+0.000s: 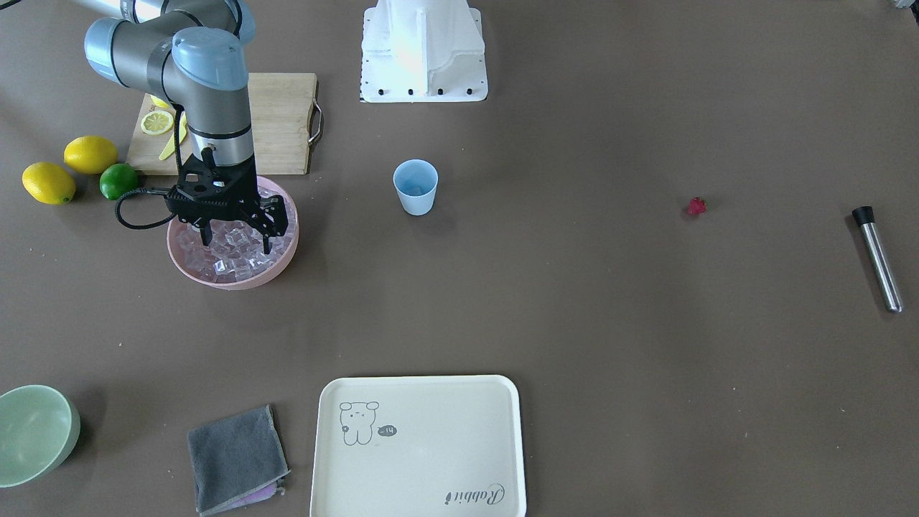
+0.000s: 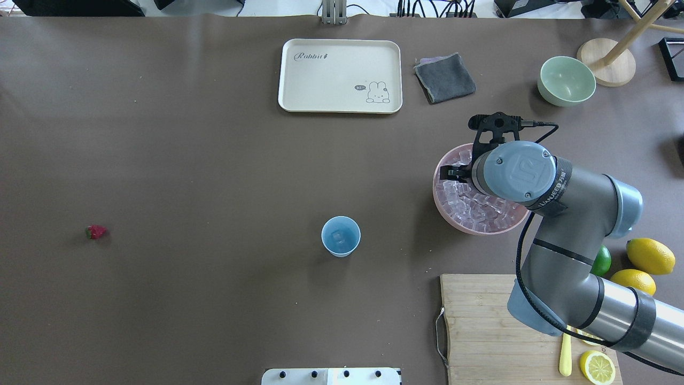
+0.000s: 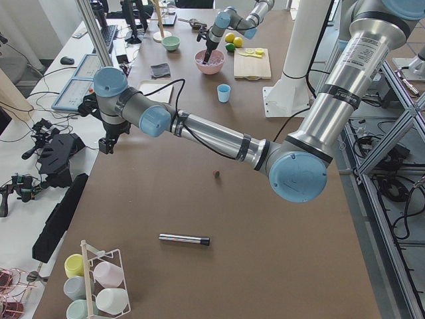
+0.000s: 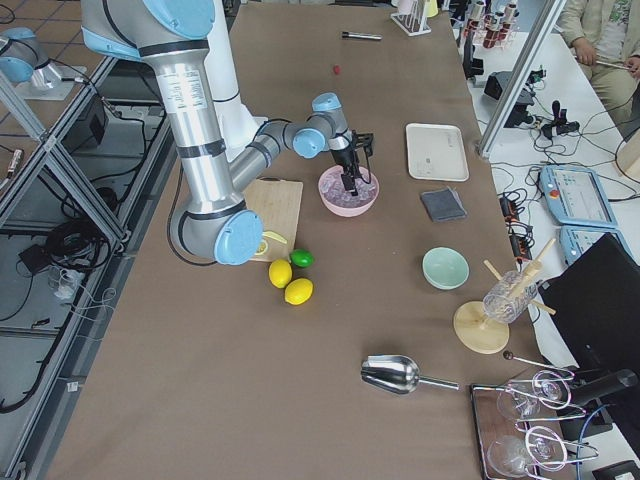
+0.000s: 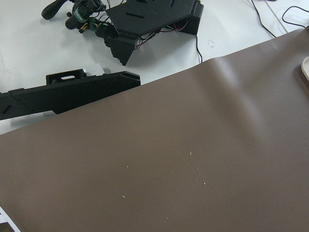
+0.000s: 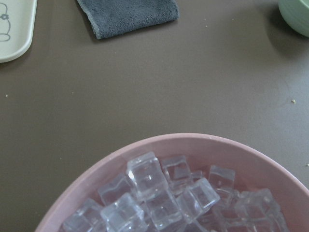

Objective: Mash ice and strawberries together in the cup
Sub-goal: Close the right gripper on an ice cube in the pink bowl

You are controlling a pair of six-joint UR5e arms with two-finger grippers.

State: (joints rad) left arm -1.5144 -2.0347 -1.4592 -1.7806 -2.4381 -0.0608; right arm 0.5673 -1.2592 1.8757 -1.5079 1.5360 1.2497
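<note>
Front view: the right gripper (image 1: 238, 241) hangs over the pink bowl (image 1: 237, 283), jaws spread wide, tips down among the ice (image 1: 231, 251); the cubes look slick and loosely heaped, so a pinch could squirt one over the rim, or catch two at once. The cup (image 1: 415, 187) stands well apart toward the middle of the table (image 1: 574, 323), light and easy to knock on arrival; the strawberry (image 1: 696, 207) lies far off on the bare surface.

Overhead view: the fingers show past the wrist; the cup seems to hold one cube, though it is faint.

Left side view: the left gripper (image 3: 106, 143) is out at the table's far edge; whether its jaws are spread I cannot tell.

Right wrist view: only cubes and rim, no fingertips, so the contact is unseen.
</note>
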